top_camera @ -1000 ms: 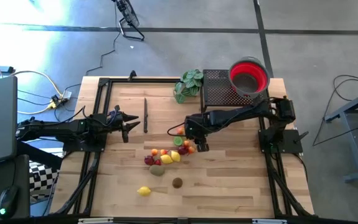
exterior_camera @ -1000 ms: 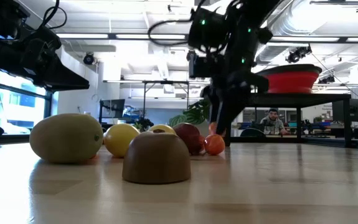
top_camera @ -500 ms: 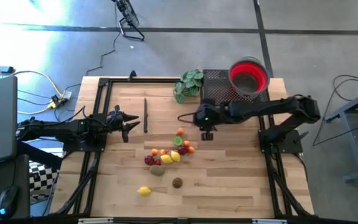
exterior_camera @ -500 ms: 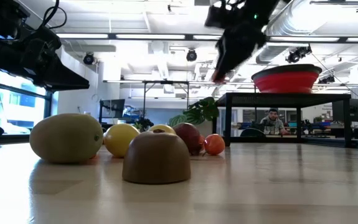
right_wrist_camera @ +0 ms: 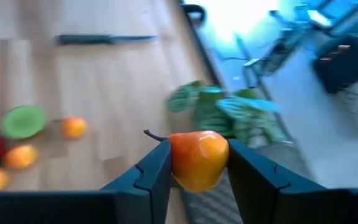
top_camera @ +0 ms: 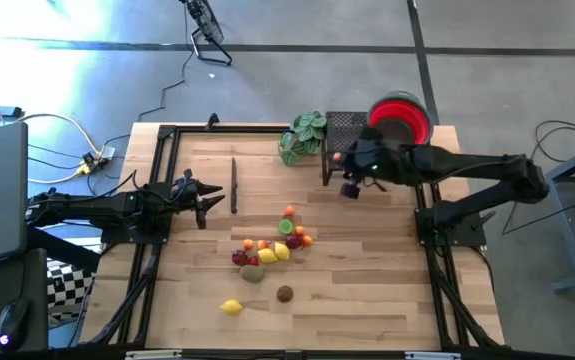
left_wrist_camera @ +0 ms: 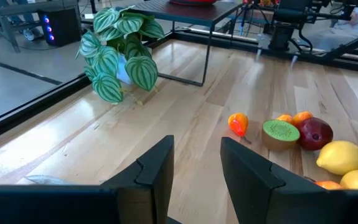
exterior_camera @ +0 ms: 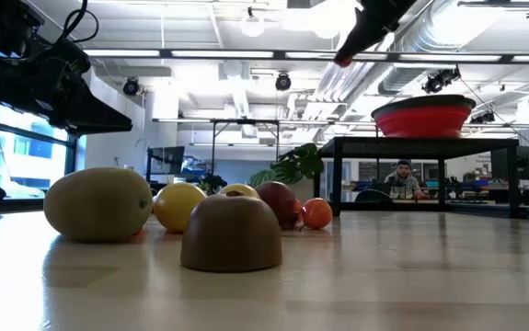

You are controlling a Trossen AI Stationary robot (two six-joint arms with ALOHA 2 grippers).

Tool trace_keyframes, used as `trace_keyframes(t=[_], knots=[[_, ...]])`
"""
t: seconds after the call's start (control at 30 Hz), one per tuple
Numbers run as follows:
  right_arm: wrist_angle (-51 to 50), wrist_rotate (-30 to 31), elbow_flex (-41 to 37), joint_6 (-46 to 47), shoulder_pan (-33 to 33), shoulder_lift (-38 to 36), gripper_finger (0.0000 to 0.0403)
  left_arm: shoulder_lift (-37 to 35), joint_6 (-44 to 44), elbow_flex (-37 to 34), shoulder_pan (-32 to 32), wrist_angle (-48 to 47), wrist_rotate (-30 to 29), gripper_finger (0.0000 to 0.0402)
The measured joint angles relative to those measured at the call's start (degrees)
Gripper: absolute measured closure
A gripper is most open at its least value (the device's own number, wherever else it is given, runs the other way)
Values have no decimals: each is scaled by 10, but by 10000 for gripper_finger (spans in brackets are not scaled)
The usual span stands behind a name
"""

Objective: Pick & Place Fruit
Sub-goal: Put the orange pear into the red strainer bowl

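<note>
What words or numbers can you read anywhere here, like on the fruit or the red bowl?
None: no word, number or sign can be read in any view.
The toy fruit, the red bowl and the wooden table bear no writing.
The orange fruit held between the right gripper's fingers is plain too.
Screens in the room behind are too small to read.

1. An orange-red pear-shaped fruit (right_wrist_camera: pixel 197 159) with a thin stem sits clamped between two dark fingers, raised above the table.
2. The other fruits (top_camera: pixel 272 250) lie clustered mid-table.
3. A lemon (top_camera: pixel 231 307) and a brown fruit (top_camera: pixel 284 293) lie apart.
</note>
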Motion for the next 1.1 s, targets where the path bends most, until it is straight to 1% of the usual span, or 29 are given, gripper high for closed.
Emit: trace_keyframes(t=[0.23, 0.4, 0.63, 0.97, 1.1], knots=[[-18, 66, 0, -2, -56, -39, 271, 0, 0, 0, 0, 1, 0, 274], [-34, 87, 0, -2, -112, -41, 271, 0, 0, 0, 0, 1, 0, 274], [-49, 87, 0, 2, -196, -37, 272, 0, 0, 0, 0, 1, 0, 274], [-71, 78, 0, 69, -299, -34, 272, 0, 0, 0, 0, 2, 0, 274], [-86, 37, 0, 107, -330, -21, 272, 0, 0, 0, 0, 2, 0, 274]])
